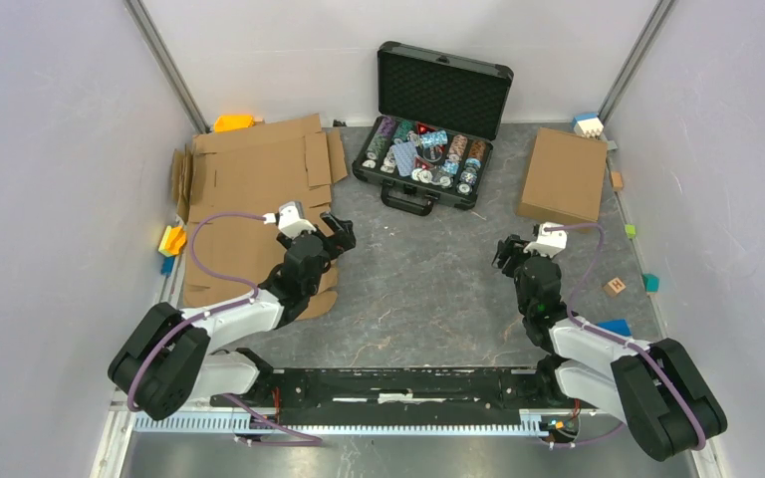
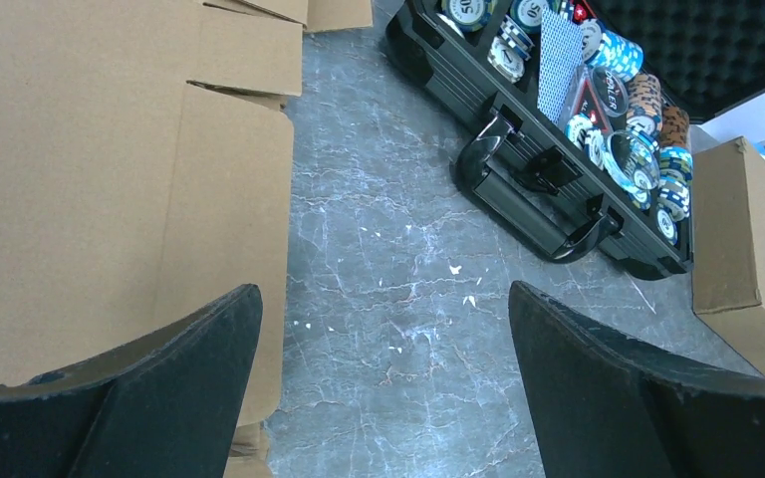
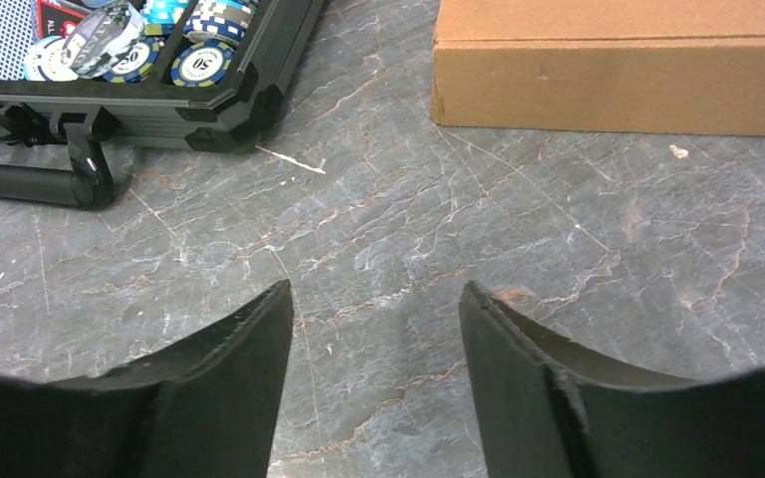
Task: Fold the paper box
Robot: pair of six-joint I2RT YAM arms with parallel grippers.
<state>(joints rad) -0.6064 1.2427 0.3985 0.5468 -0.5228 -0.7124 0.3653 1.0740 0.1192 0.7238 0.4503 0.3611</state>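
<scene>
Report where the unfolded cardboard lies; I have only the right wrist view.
Observer: The flat cardboard lies at the far left, left of the open case.
Operator: Give me the left gripper's state.
Observer: The left gripper is open with nothing between its jaws. One finger is over the cardboard's right edge.
Operator: Say what sits behind the folded box.
Observer: A blue-and-white block sits in the far right corner.
</scene>
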